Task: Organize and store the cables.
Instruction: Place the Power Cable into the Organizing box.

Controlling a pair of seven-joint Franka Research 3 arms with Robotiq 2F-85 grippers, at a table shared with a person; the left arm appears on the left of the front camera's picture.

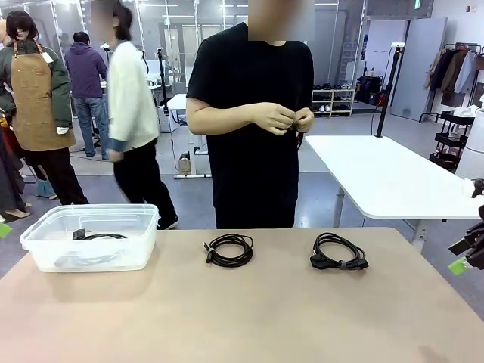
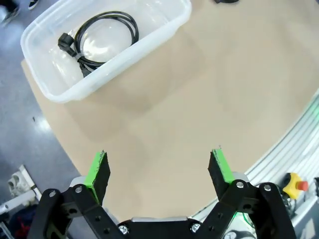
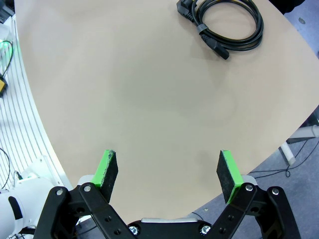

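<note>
Left gripper [image 2: 158, 164]: jaws spread wide, nothing between them, touching nothing; it hangs over bare tabletop. The fingers [image 2: 98, 172] are black blocks, each faced with a thin bright green pad, on black linkage with silver screws. Right gripper [image 3: 168, 162]: same build, jaws equally wide apart, empty, also over bare table [image 3: 149, 89], near its curved edge. The table is tan, matte and smooth. Well ahead of the left fingertips, off toward the finger on that view's left, sits a clear plastic tub [image 2: 129, 62], rectangular with rounded corners and a rolled rim, milky and translucent. One cable [image 2: 75, 50] lies flat in it: thin glossy black cord wound in a round coil, with a blocky plug and a tie at one side. Well ahead of the right fingertips, toward the finger on that view's right, a second coil [image 3: 202, 31] lies on the table: thicker loops, banded by a tie, with plug ends sticking out past the band. From the front, a third coil [image 1: 231, 262], looser and thinner, lies on the table between the tub and that second coil, well apart from both. Across the table a person in a black shirt holds both hands [image 1: 283, 119] together at the chest; what is in them I cannot tell.
</note>
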